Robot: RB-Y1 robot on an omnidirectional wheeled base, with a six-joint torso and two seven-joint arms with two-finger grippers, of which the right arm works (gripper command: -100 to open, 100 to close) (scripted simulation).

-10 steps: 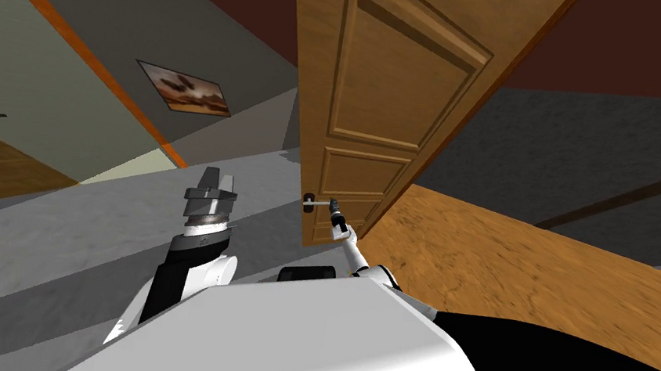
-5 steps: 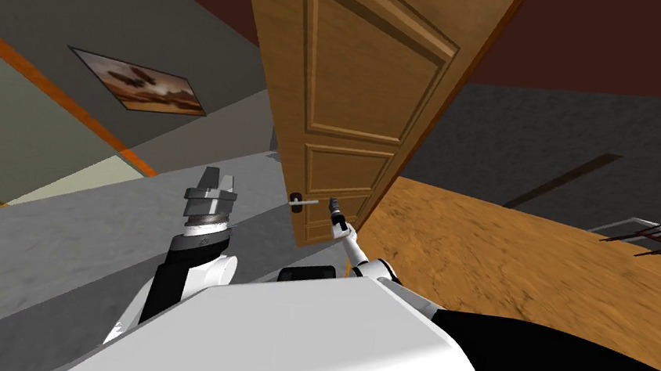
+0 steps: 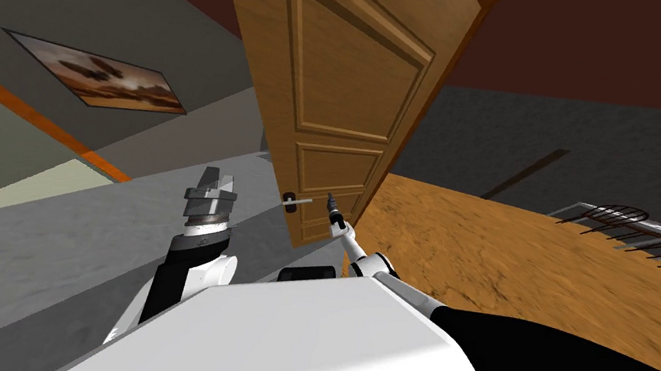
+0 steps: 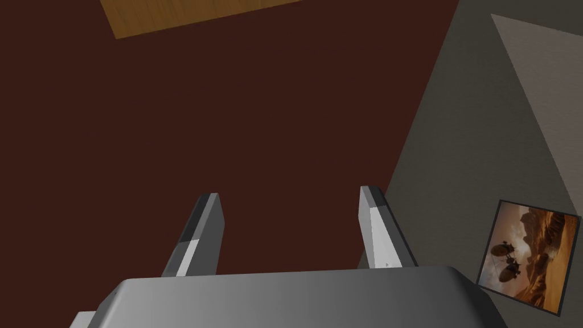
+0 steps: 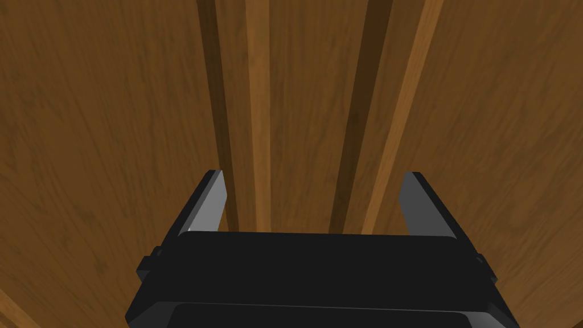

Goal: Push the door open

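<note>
– Grey, thin and blade-like: how are the fingers of the right gripper held?
– They are spread apart with nothing clasped between them, and are pointed straight at a brown, wood-grained panelled door. Raised mouldings and dark grooves are framed between the blades. Whether the wood is touched cannot be told.
– Where is that door placed?
– It is seen directly ahead, with the right gripper held at its lower part, just beside a slim silvery lever handle on a dark mount. Recessed rectangular panels are cut into its face. An orange-brown grainy floor is spread to its right.
– And the left gripper?
– It is raised, well apart from the door, with its fingers parted.
</note>
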